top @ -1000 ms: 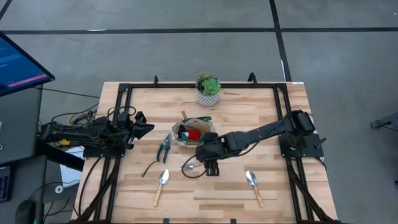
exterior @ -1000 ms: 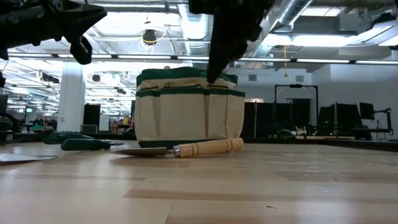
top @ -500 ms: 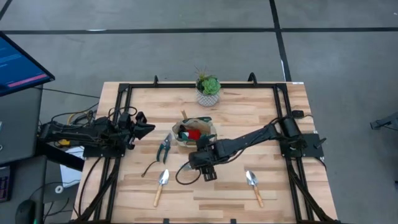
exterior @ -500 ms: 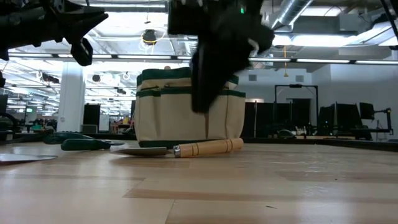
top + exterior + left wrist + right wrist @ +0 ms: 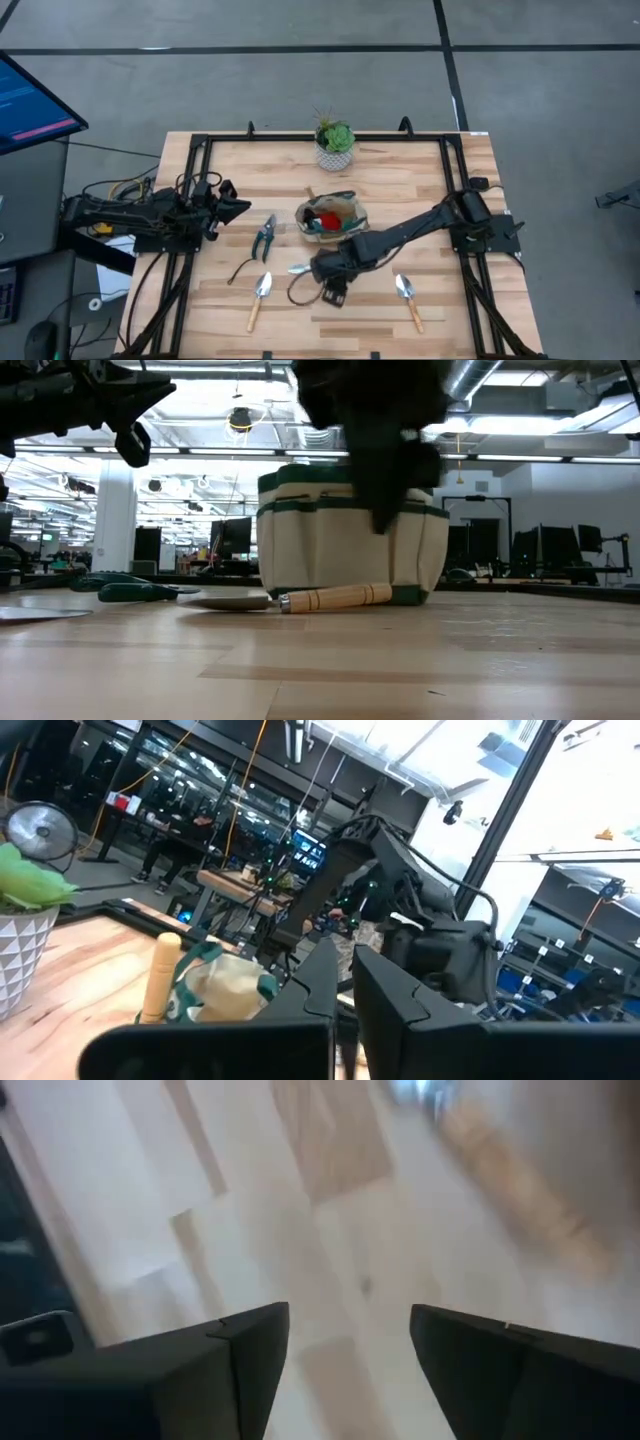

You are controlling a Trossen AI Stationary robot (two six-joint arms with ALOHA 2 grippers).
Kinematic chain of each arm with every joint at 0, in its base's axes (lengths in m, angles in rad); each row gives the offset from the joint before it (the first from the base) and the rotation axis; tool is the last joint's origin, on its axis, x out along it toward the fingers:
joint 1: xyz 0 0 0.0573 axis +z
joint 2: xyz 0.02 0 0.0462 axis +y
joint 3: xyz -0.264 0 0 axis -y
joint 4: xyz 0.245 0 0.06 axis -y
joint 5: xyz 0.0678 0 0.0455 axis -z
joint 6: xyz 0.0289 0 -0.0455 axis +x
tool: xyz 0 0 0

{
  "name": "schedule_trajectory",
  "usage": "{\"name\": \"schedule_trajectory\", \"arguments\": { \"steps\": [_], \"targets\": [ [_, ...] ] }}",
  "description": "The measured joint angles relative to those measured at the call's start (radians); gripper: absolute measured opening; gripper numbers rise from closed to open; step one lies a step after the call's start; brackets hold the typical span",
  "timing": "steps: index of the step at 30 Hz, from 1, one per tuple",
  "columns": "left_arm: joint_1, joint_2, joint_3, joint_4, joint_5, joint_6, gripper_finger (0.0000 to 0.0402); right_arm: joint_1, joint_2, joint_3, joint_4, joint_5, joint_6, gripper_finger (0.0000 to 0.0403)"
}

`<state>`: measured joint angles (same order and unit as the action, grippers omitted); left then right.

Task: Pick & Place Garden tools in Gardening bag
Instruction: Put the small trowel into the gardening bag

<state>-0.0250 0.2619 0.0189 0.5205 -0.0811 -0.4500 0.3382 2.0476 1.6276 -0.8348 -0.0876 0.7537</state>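
High view: we see the gardening bag [image 5: 331,216] mid-worktop [image 5: 420,180], just in front of the potted plant [image 5: 334,143], red-and-black item [image 5: 326,217] inside. Pruning shears [image 5: 265,236] lie left of the bag. Nearer us than the bag: a trowel [image 5: 258,299] front-left, another trowel [image 5: 408,301] front-right, a third trowel partly hidden under the right gripper. Right gripper [image 5: 335,291] sits just in front of the bag. Left gripper [image 5: 237,207] waits far left of the bag.

Low view: bag [image 5: 350,535] upright, wooden-handled trowel [image 5: 290,600] lying at its base.

Left wrist view: left gripper [image 5: 345,988] fingers pressed together, empty.

Right wrist view: right gripper [image 5: 350,1350] fingers spread wide over bare worktop [image 5: 330,1230], nothing between them.
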Motion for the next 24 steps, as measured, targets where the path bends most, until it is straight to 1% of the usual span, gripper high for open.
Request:
{"name": "schedule_trajectory", "arguments": {
  "steps": [2,3,5,7,8,10,12,14,16,18,22,23,24],
  "targets": [
    [0.0,0.0,0.0,-0.002,0.0,0.0,0.0008,0.017,-0.002,0.003,0.077,-0.008,0.091,0.0199],
    [0.0,0.006,0.0,0.0,0.0,0.0,0.0008,0.023,-0.007,0.003,0.086,0.014,0.109,0.0198],
    [0.0,0.014,0.0,0.007,0.0,0.0,0.0008,0.034,-0.013,0.002,0.096,0.076,0.132,0.0194],
    [0.0,0.02,0.0,0.003,0.0,0.0,0.0008,0.029,-0.014,0.003,0.094,0.096,0.182,0.0191],
    [0.0,0.025,0.0,0.007,0.0,0.0,0.0008,0.026,-0.014,0.003,0.075,0.095,0.24,0.0189],
    [0.0,0.028,0.0,0.002,0.0,0.0,0.0008,0.023,-0.014,0.002,0.044,0.08,0.428,0.0185],
    [0.0,0.034,0.0,0.006,0.0,0.0,0.0008,0.036,-0.014,0.002,0.047,0.073,0.656,0.018],
    [0.0,0.035,0.0,0.003,0.0,0.0,0.0008,0.066,-0.014,0.002,0.062,0.076,0.879,0.0176],
    [0.0,0.035,0.0,0.004,0.0,0.0,0.0008,0.101,-0.014,0.002,0.076,0.1,1.055,0.0171],
    [0.0,0.035,0.0,0.005,0.0,0.0,0.0008,0.136,-0.014,0.002,0.071,0.159,1.214,0.0167],
    [0.0,0.035,0.0,0.006,0.0,0.0,0.0008,0.172,-0.014,0.002,0.006,0.364,1.564,0.0162],
    [0.0,0.035,0.0,0.006,0.0,0.0,0.0008,0.169,-0.014,0.002,-0.018,0.386,1.617,0.0162],
    [0.0,0.035,0.0,0.006,0.0,0.0,0.0008,0.158,-0.014,0.002,-0.032,0.387,1.631,0.0162]
  ]
}}
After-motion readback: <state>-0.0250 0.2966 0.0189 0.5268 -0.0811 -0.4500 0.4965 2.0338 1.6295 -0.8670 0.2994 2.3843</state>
